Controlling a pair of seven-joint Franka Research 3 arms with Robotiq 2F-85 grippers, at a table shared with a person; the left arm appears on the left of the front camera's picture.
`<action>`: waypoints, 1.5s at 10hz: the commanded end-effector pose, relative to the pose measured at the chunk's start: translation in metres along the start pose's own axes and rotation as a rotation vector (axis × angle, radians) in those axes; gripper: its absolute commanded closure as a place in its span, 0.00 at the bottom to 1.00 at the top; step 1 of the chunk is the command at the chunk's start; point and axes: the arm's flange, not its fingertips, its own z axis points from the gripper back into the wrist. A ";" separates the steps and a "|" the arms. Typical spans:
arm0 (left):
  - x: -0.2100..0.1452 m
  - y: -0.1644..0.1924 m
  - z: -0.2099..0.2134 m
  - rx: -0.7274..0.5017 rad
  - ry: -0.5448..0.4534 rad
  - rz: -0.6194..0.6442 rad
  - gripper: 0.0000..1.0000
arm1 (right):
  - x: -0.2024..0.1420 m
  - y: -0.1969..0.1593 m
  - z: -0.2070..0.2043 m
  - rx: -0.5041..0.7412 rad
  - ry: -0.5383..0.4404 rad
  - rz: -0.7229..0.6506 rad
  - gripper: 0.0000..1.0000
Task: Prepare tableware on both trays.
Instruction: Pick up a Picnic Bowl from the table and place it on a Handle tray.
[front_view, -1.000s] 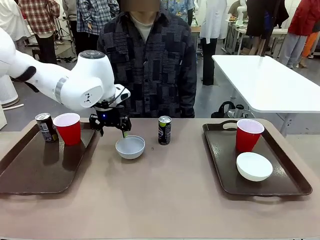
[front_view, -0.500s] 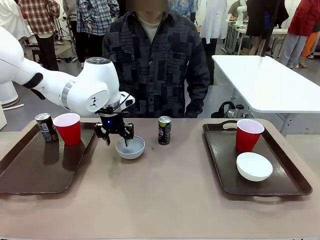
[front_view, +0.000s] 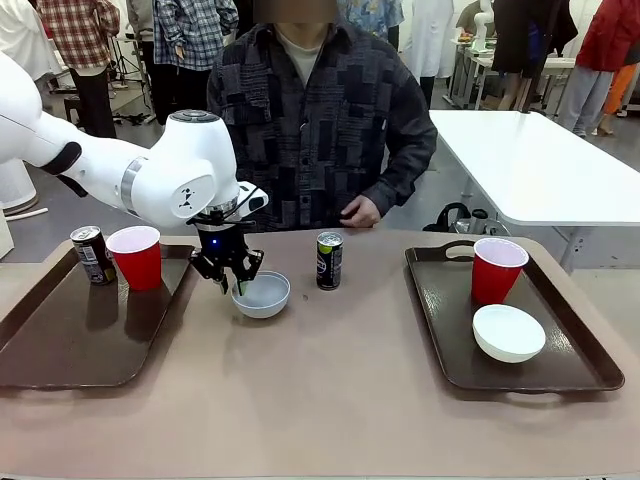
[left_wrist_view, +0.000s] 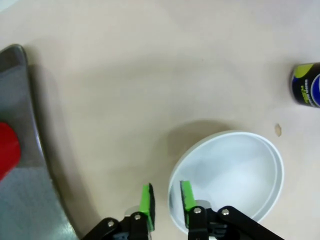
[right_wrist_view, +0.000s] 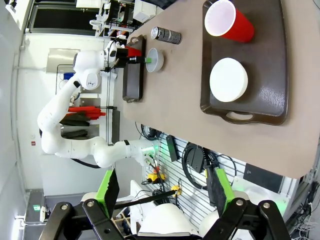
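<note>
Left gripper closing on pale grey-blue bowl rim, jaws narrow; right gripper wide, empty; can print unreadable.

A white table stands behind the beige table.

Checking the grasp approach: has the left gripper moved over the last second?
Yes. The left gripper has come down and toward the can, from behind the grey-blue bowl onto its near-left rim, and is closing there.
</note>
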 end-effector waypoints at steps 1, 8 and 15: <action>-0.002 0.003 0.006 0.002 0.022 -0.001 1.00 | -0.001 0.001 0.001 0.010 -0.002 0.010 0.03; -0.032 0.042 0.098 -0.009 0.028 0.060 1.00 | -0.001 0.001 0.001 0.010 -0.002 0.010 0.03; -0.092 0.104 0.148 -0.007 -0.046 0.064 1.00 | -0.001 0.001 0.001 0.010 -0.002 0.010 0.03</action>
